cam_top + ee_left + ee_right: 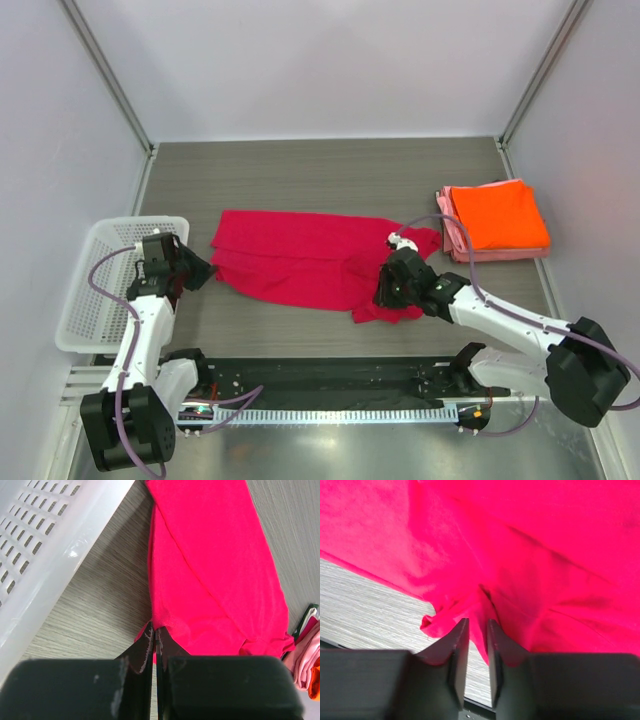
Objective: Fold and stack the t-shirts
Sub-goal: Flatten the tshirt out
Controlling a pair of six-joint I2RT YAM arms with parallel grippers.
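Left pincer (153,631) pinches the crimson t-shirt (300,260), right pincer is still part open around it — opposite ends.

Most of the pale pink cloth t-shirt (447,225) hides under the folded bright orange cloth t-shirt (497,214), the right gripper (383,296) covers a corner of the crimson-magenta cloth t-shirt (300,262), and the white plastic mesh basket (45,540) runs off the left wrist view.

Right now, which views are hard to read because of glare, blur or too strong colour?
Top external: sharp, even light, glare only on the metal strip in front. Left wrist: the left gripper is dark and blurred; a small glint on the basket. Right wrist: the crimson t-shirt is oversaturated, folds faint.
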